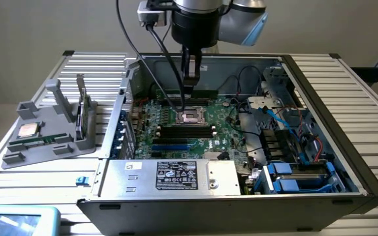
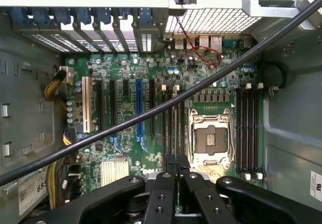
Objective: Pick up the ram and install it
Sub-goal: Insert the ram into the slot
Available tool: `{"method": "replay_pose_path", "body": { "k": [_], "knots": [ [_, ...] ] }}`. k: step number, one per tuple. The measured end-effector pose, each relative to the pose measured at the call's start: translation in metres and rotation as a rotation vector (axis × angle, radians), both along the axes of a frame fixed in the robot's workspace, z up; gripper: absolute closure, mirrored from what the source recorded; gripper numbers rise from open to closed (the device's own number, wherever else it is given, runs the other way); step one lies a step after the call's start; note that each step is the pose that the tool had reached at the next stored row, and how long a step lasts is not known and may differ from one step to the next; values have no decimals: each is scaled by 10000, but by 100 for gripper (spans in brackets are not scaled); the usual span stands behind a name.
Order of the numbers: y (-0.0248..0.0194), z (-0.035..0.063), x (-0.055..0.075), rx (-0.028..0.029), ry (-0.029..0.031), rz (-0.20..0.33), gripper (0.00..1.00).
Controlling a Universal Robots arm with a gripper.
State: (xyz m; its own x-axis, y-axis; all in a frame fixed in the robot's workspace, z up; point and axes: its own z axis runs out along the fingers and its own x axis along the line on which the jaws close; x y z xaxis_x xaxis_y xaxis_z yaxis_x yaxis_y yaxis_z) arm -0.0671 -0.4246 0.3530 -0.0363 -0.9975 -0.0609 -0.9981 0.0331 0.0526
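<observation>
A ram [image 1: 38,142], a green stick with dark chips, lies flat along the front of the grey holder [image 1: 18,160] on the exterior view's left. Another thin board [image 1: 80,110] stands on edge in the same holder. My gripper [image 1: 190,87] hangs well apart from both, inside the open computer case above the motherboard [image 1: 232,130], close to the processor socket [image 1: 190,117]. In the wrist view the gripper [image 2: 177,157] has its fingers [image 2: 165,183] drawn together over the black memory slots [image 2: 171,118] beside the socket [image 2: 209,138]. I cannot tell whether anything thin sits between the tips.
A square silver processor [image 1: 28,130] rests in the holder. A black cable [image 2: 151,116] crosses the wrist view over the board. The power supply box [image 1: 169,176] and blue drive bays [image 1: 300,179] fill the case's near side, with the case walls [image 1: 320,105] rising around the board.
</observation>
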Motion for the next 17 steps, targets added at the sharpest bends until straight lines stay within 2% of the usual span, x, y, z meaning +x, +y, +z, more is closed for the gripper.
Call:
{"method": "replay_pose_path", "body": {
  "k": [3, 5, 17],
  "knots": [
    [58, -54, 38, 0, 0, 2, 89],
    [79, -91, 54, 0, 0, 3, 89],
    [85, -309, 64, -2, 0, 44, 89]
  ]
}}
